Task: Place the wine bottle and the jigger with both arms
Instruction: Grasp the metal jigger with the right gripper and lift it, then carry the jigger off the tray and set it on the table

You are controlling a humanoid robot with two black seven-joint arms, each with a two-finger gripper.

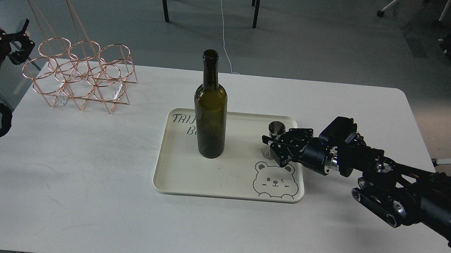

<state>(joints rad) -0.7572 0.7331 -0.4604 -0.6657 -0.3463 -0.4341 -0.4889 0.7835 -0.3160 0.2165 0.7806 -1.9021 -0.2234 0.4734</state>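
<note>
Right now the right gripper point(271, 146) is sitting at the jigger point(275, 140) near the tray's point(228, 189) right edge, fingers either side of the waist. Whether they are clamped on it or just bracketing it, I cannot tell; the dark fingers are hiding the contact. Jigger is standing upright on the tray, just above the bear drawing point(274, 180).

Bottle point(210, 109) is standing upright mid-tray, slightly left of centre, covering part of the printed lettering, well apart from the jigger. Nothing is touching it.

Left gripper point(19, 44) is hanging off the table's left edge, beside the copper rack point(80, 75) at the far left corner. Fingers look spread and empty.

Judgement: the fingers are at the jigger's waist, gripping or just bracketing, so the step in hand is probably lifting the jigger off the tray.

Doing it well:
- keeping both fingers even on the waist so neither one is dragging the jigger sideways
- checking the jigger is held firmly before lifting; it is light and narrow-waisted, so it is tipping easily
- lifting it clear of the tray before carrying it toward the right edge, not dragging it through the rim
- keeping clear of the bottle, which is tall and top-heavy
</note>
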